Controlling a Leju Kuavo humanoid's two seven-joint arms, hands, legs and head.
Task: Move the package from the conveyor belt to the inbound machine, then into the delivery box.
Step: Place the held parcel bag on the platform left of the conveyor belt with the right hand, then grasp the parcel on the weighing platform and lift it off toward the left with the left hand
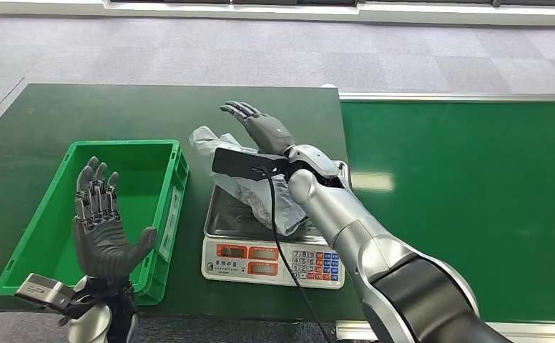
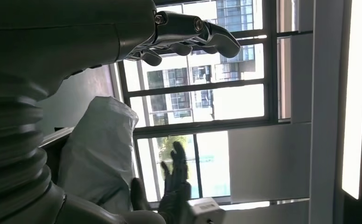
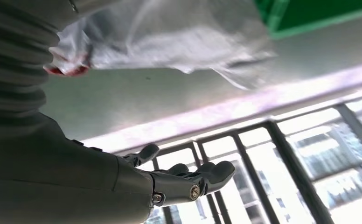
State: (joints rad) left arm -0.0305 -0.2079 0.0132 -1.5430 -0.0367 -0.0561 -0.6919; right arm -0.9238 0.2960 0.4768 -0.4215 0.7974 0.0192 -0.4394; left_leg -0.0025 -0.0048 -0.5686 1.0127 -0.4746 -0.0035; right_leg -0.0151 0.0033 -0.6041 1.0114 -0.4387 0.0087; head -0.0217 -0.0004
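Observation:
The package [image 1: 249, 196], a crumpled grey plastic bag, lies on the steel pan of the inbound machine [image 1: 271, 261], a scale with red displays and a keypad. My right hand [image 1: 260, 125] stretches out flat over the bag's far end, fingers apart, holding nothing; whether it touches the bag I cannot tell. My left hand [image 1: 103, 221] is raised at the near edge of the green delivery box [image 1: 124, 144], fingers pointing up and thumb held out, empty. The left wrist view shows the left hand's fingers [image 2: 188, 32] and the package [image 2: 100, 149]. In the right wrist view the right hand's fingers [image 3: 188, 179] sit apart from the package [image 3: 170, 32].
The green conveyor belt [image 1: 468, 200] runs along the right, level with the dark green table [image 1: 117, 107]. A black cable [image 1: 278, 243] hangs from my right wrist across the scale. Grey carpet lies beyond the table.

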